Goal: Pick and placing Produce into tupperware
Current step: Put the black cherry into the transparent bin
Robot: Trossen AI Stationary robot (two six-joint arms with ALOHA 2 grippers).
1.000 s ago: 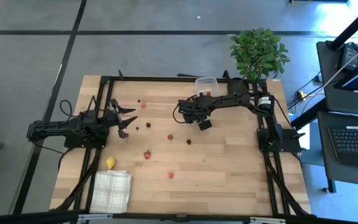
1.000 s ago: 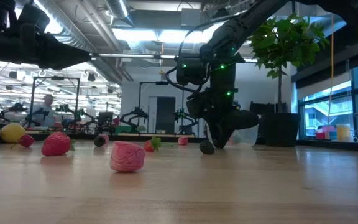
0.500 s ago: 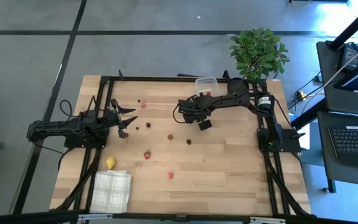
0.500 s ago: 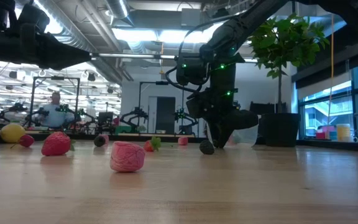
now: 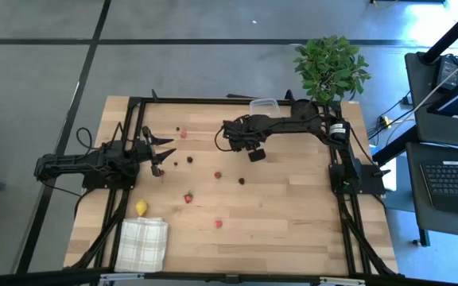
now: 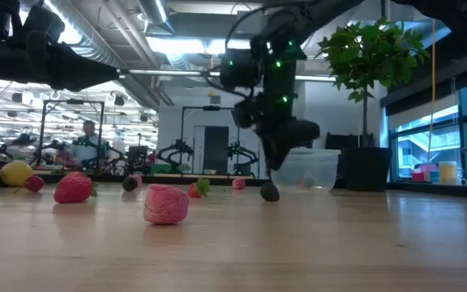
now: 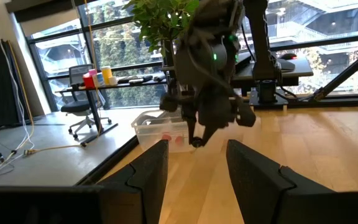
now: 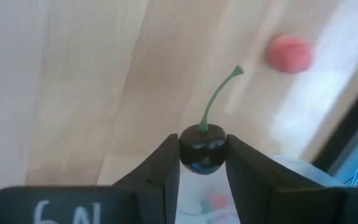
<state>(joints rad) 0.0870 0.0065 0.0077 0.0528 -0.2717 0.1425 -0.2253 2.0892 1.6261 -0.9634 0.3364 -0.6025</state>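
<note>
Landmark: I place everything from the tupperware (image 5: 264, 105), the clear box at the far edge of the desk (image 5: 293, 214), just beside the potted plant (image 5: 329, 65).
Right arm: I see it reaching from its base on the plant side, folded across the desk past the tupperware toward the middle, wrist lifted off the wood.
Right hand (image 8: 202, 163): clenched on a dark cherry (image 8: 202, 148), green stem sticking out beyond the fingertips (image 8: 166, 163). In the low view the hand (image 6: 276, 154) hangs clear of the desk, in front of the tupperware (image 6: 304, 169).
Left arm: held up level, pointing inward over the desk, well apart from the tupperware, on the opposite side.
Left hand (image 5: 159, 155): fingers (image 7: 146, 174) parted, nothing between them; I call it released. It faces the tupperware (image 7: 160, 129) and the right arm.
Tupperware contents: something red shows inside through the wall; I cannot tell more.
Loose produce: red and dark pieces scattered mid-desk, nearer me than the tupperware; a strawberry (image 5: 188, 198) and the lemon (image 5: 141, 208) lie well apart from it.
Cloth (image 5: 142, 243): checked, at the near corner, farthest from the tupperware.
</note>
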